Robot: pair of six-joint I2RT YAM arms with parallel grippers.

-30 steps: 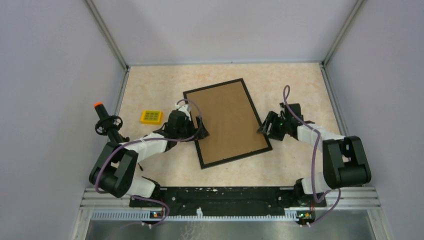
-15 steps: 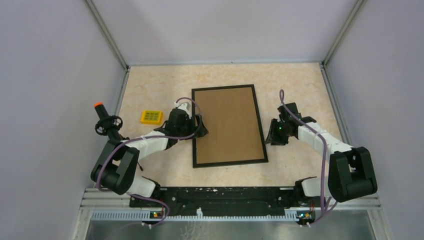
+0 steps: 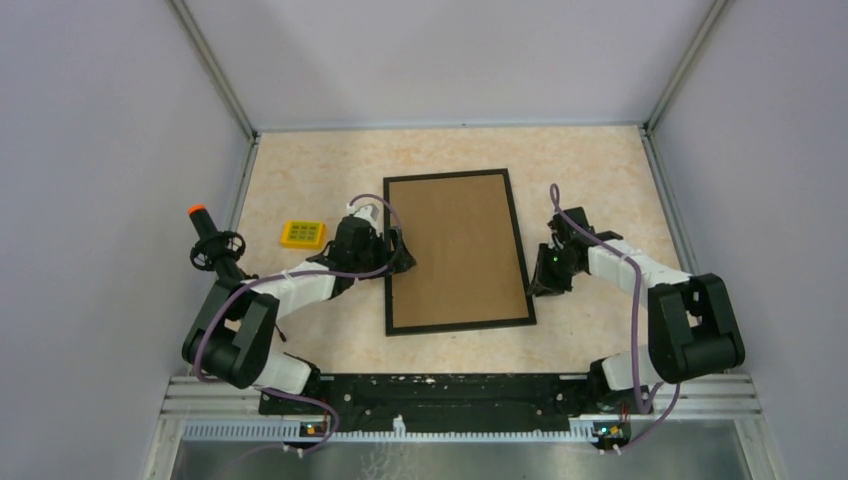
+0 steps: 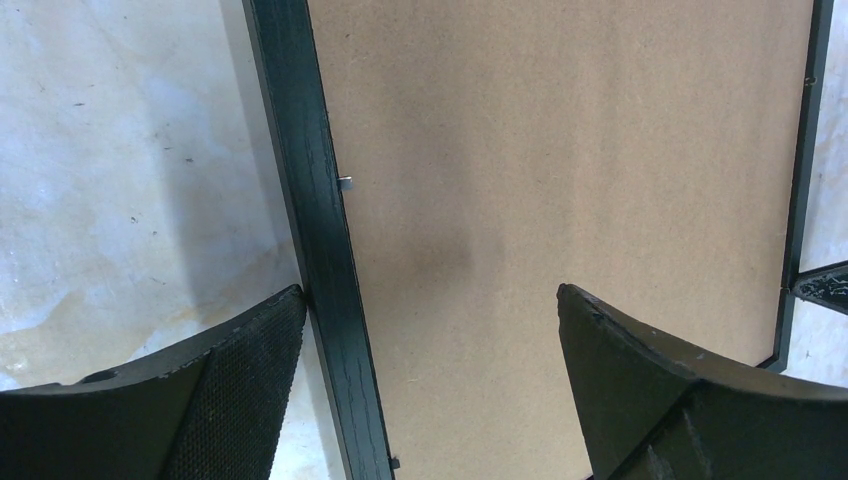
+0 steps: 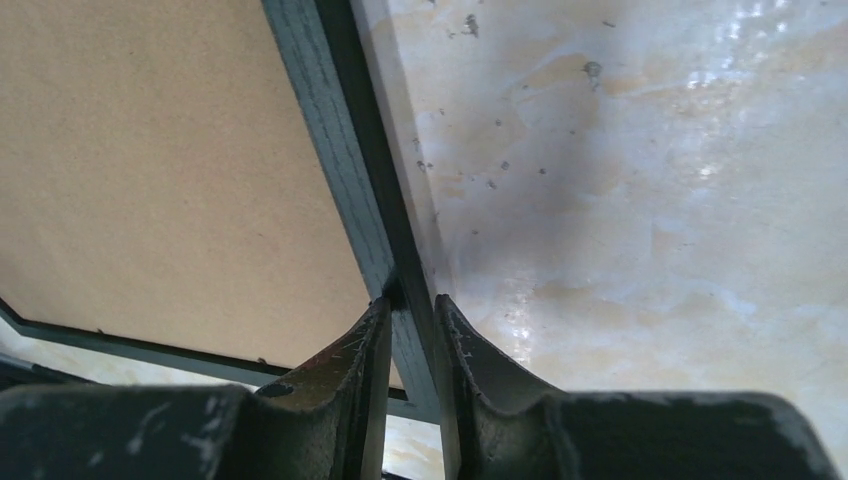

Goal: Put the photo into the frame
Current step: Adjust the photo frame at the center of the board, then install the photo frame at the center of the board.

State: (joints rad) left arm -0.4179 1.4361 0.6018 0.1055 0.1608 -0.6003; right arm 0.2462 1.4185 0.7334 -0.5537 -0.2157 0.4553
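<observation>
The black frame [image 3: 521, 247] lies flat in the middle of the table, back side up, with a plain brown backing board [image 3: 458, 250] filling it. The photo is not in view. My left gripper [image 3: 398, 255] is open and straddles the frame's left rail [image 4: 310, 200], one finger on the table side, the other over the board [image 4: 560, 150]. In its wrist view the left gripper [image 4: 430, 300] holds nothing. My right gripper [image 3: 540, 283] is shut on the frame's right rail [image 5: 340, 130] near the lower corner; in its wrist view the right gripper [image 5: 410, 305] pinches the rail.
A small yellow block [image 3: 302, 234] lies left of the left gripper. A black stand with an orange tip [image 3: 210, 245] is at the left wall. Grey walls close the table [image 3: 600, 170] on three sides.
The frame has turned from tilted to square with the table. The right gripper swung in toward the frame's lower right rail. The left gripper stayed at the left rail.
</observation>
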